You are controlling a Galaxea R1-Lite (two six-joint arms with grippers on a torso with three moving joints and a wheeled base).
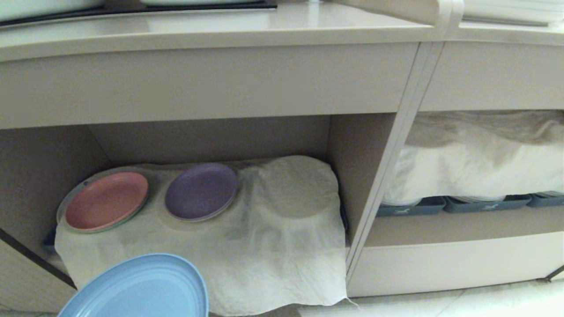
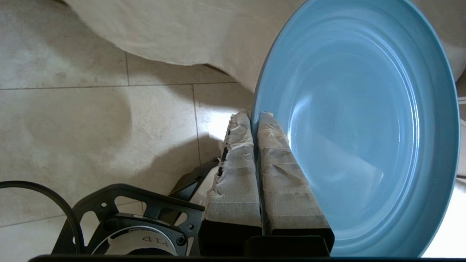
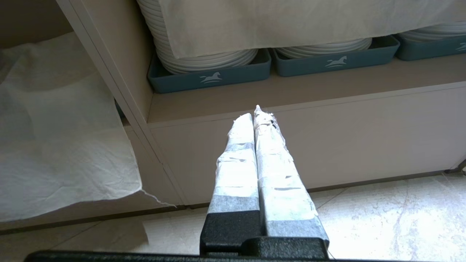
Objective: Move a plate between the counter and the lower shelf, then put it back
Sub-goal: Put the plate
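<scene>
Pinching the half-cropped plate (image 1: 141, 288) rim, left gripper (image 2: 255, 120); right gripper (image 3: 256, 114) pressed together, empty

On the lower shelf (image 1: 328, 145), a pink plate (image 1: 106, 200) and purple plate (image 1: 201, 190) fill the cloth's (image 1: 282, 255) left and middle; its right end lies bare, perhaps over a hidden round bump. The cabinet divider (image 1: 387, 171) walls that side.
</scene>
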